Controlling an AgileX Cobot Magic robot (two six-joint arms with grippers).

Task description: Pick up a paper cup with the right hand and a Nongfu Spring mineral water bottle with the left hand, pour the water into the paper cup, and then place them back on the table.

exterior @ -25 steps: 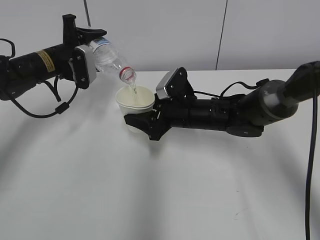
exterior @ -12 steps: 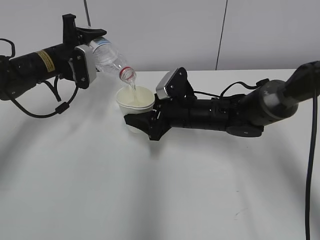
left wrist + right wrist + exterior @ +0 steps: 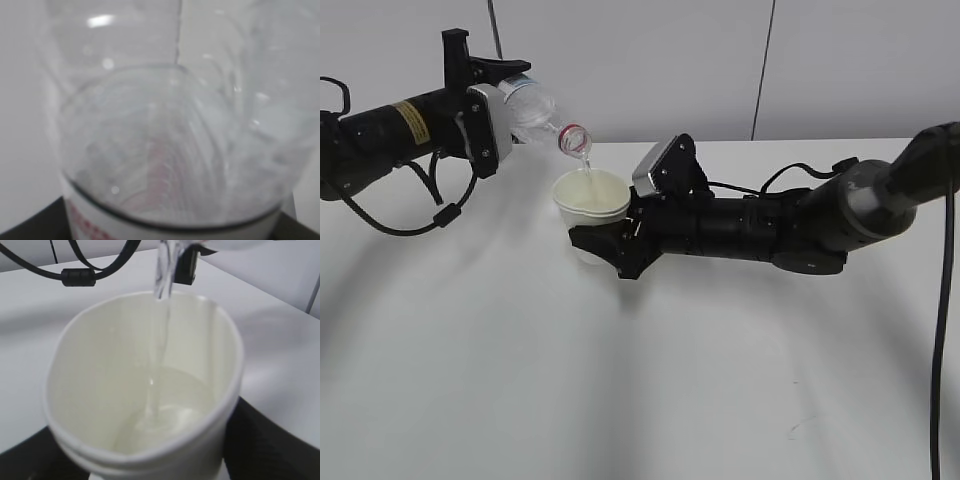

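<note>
Left hand point(image 3: 480, 95): clamped on the lower body of the bottle, holding it up in the air at the far left of the scene; the jaws stand only as wide as the bottle.
Bottle point(image 3: 535, 112): tipped over on a slant, base toward the left hand, open mouth and red neck ring pointing down to the right, just above the cup's far rim. The left wrist view looks along its clear body point(image 3: 170, 150), with a strip of red-and-white label at the bottom edge.
Water point(image 3: 162, 315): a thin stream falls from the mouth into the cup and pools pale at the bottom.
Right hand point(image 3: 605, 245): reaches in from the right, lying low over the table, fingers closed round the cup's lower wall and holding it upright.
Cup point(image 3: 591, 205): under the bottle's mouth, left of the right hand's silver wrist box. From the right wrist view its rim point(image 3: 150, 450) is pressed a little out of round. I cannot tell whether its base touches the table.
Table point(image 3: 620, 400): white, under both arms.
</note>
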